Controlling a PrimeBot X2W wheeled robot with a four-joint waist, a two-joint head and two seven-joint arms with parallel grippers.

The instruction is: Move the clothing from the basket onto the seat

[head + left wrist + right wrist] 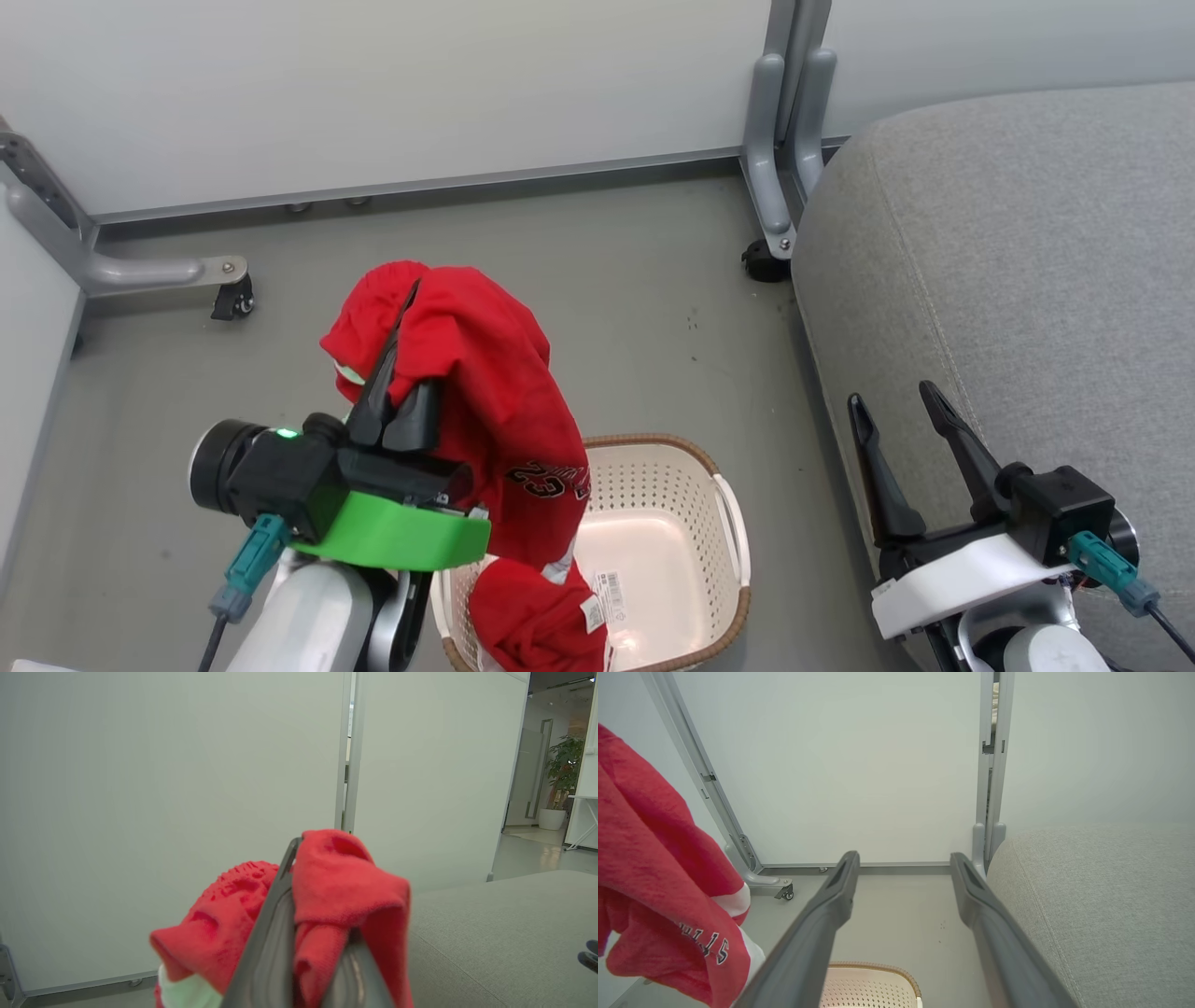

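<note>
Clothing [495, 401] pinched in left claw [406, 308] drapes over basket [653, 441] rim.

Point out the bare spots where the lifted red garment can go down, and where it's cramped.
The seat is bare from its rounded corner rightward, beyond the right gripper, whose jaws stand open. Floor between basket and wall panels is bare too. Crowded: the basket's left half, under the hanging garment and another red piece.
</note>
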